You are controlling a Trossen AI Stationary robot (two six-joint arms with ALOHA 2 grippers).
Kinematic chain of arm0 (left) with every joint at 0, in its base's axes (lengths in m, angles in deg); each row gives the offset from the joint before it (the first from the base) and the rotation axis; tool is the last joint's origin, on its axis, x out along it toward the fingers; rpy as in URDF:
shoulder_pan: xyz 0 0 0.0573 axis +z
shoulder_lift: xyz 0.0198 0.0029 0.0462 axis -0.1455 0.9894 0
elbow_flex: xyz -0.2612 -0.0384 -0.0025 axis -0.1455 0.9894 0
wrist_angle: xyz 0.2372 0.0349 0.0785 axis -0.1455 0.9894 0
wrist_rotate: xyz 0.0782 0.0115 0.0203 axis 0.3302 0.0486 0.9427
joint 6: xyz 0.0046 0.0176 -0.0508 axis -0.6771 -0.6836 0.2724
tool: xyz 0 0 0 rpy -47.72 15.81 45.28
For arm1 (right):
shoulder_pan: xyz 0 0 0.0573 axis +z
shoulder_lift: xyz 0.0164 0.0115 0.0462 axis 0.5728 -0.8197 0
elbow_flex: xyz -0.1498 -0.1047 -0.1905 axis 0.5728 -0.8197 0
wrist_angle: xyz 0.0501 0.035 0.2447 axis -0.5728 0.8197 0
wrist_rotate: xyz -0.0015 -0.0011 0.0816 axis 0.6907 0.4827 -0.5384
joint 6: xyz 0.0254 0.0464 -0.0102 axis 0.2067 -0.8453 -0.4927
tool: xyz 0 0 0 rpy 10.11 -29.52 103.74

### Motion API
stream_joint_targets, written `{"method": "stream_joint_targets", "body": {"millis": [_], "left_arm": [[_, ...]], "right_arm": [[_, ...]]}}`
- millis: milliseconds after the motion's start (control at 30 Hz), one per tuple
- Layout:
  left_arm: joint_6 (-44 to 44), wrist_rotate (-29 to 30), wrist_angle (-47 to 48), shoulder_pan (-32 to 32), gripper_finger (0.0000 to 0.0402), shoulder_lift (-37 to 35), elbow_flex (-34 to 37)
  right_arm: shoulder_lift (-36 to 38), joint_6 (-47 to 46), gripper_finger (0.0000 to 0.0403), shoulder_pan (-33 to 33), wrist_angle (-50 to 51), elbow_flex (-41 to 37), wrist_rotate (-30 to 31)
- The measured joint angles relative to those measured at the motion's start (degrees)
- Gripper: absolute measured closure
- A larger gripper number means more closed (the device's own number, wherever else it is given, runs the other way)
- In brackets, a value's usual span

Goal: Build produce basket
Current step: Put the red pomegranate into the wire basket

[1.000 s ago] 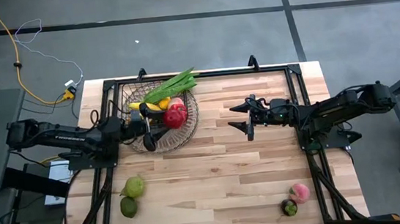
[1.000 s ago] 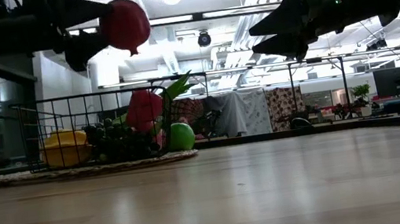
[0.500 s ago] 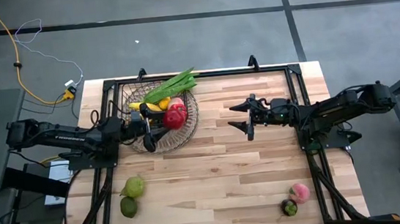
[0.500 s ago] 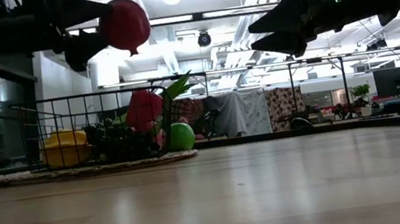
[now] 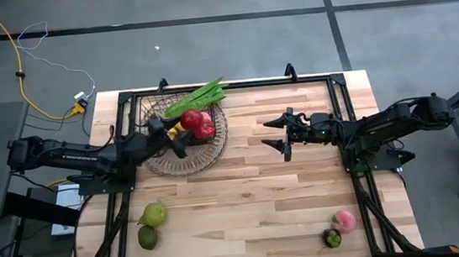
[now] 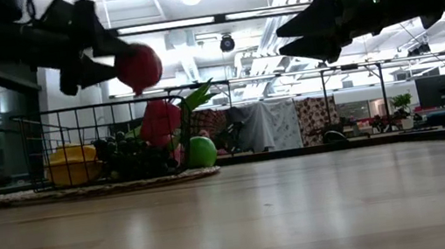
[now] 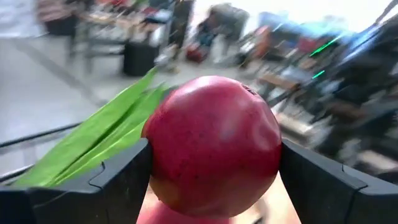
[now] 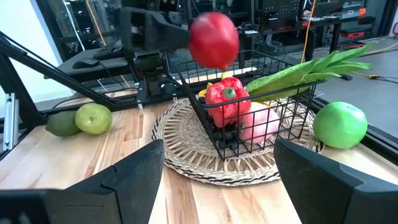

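My left gripper (image 5: 180,126) is shut on a red apple (image 7: 214,146) and holds it over the basket (image 5: 214,143). In the low view the apple (image 6: 138,67) hangs above the basket's wire rim (image 6: 70,110). The dark wire basket holds a red pepper (image 8: 225,96), a pink piece (image 8: 258,121), a yellow piece (image 6: 74,164) and dark grapes (image 6: 126,161). Long green leafy stalks (image 5: 197,96) stick out over its far rim. A green apple (image 8: 339,124) rests by its far side. My right gripper (image 5: 281,136) stands open above mid-table, holding nothing. My left gripper pinches the red apple between its two fingers (image 7: 118,180), one on each opposite side (image 7: 158,155). The fingers run level and come from the table's left, slanting toward the far edge. The apple is lifted clear, above the fruit in the basket.
A light green pear (image 5: 153,213) and a darker green fruit (image 5: 147,237) lie near the table's front left. A pink peach (image 5: 344,220) and a dark purple piece (image 5: 332,237) lie at the front right. A black frame (image 5: 234,85) edges the table.
My left gripper has swung at the wrist toward the table's far edge, staying shut on the red apple. The apple has moved farther over the basket, toward the leafy stalks, and sits a little lower in the low view.
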Motion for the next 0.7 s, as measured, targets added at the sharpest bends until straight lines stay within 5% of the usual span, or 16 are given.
{"method": "stream_joint_targets", "body": {"millis": [333, 467, 700], "left_arm": [[11.9, 9.0, 38.8, 0.0, 0.0092, -0.1, -13.3], [16.2, 15.2, 43.9, 0.0, 0.0092, -0.1, -13.4], [16.5, 13.6, 43.2, 0.0, 0.0092, 0.3, -13.4]], "right_arm": [[0.0, -0.3, 0.0107, 0.0, 0.0, 0.0, 0.0], [0.0, -1.1, 0.0107, 0.0, 0.0, 0.0, 0.0], [0.0, -1.1, 0.0107, 0.0, 0.0, 0.0, 0.0]]}}
